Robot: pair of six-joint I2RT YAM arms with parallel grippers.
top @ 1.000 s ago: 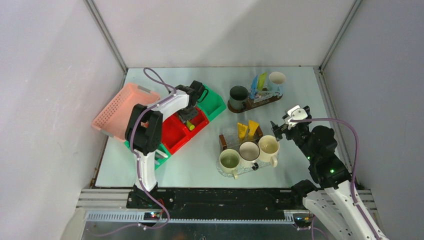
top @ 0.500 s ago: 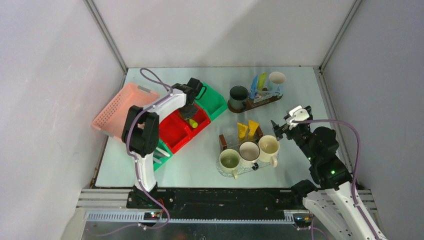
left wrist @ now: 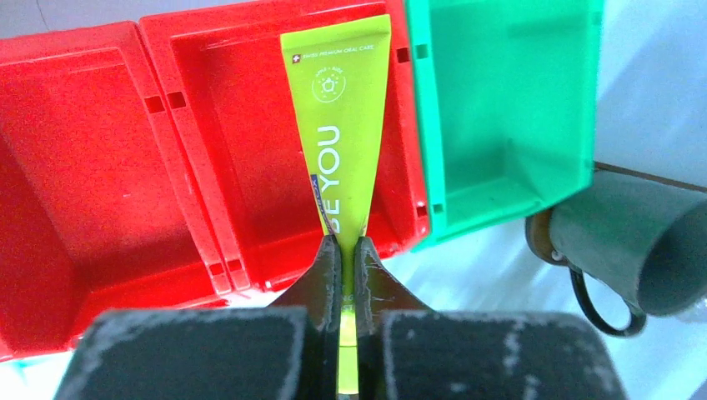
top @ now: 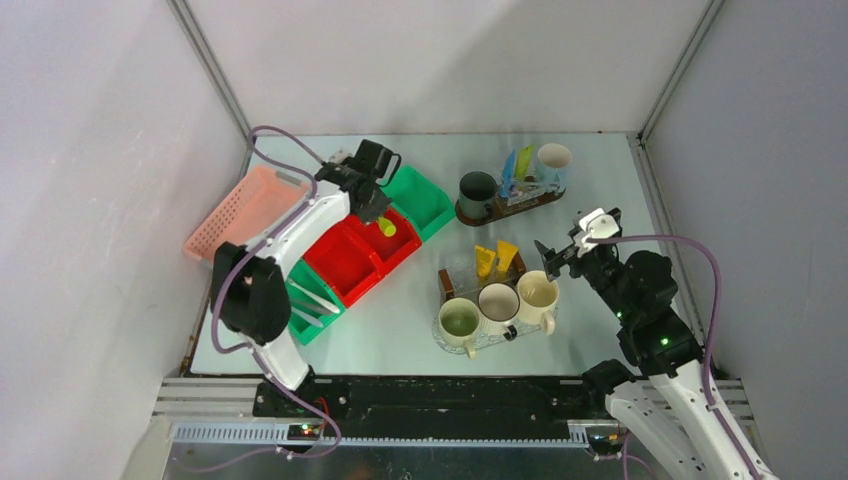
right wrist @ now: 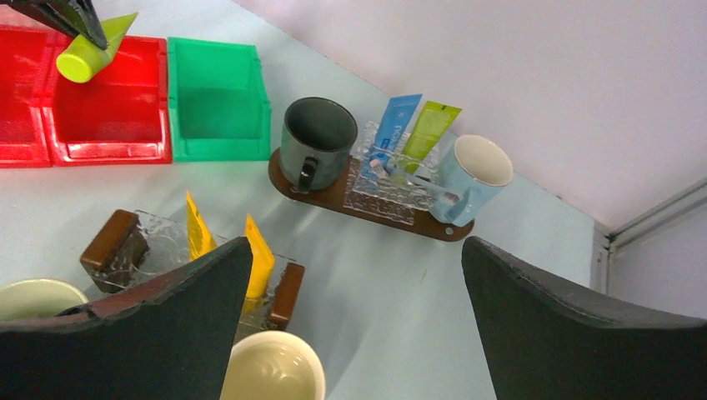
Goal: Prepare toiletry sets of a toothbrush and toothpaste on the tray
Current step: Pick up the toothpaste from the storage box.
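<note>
We are clamping the lime toothpaste tube [left wrist: 340, 125] near its narrow end with our left gripper [left wrist: 342, 250], above the red bin [left wrist: 208, 125] toward the table's [top: 400, 330] left edge; our right gripper [right wrist: 354, 275] is gaping, empty. That narrow pinch risks it swivelling loose.

Off-task stuff only:
- pink slotted basket [top: 250, 205] at far left, standing flat on its base
- just right of it, diagonal row of open bins, side by side: near green bin [top: 303, 277], near red bin [top: 340, 265], far red bin [top: 398, 248], far green bin [top: 425, 200]
- pale tabletop [top: 590, 190] under everything
</note>
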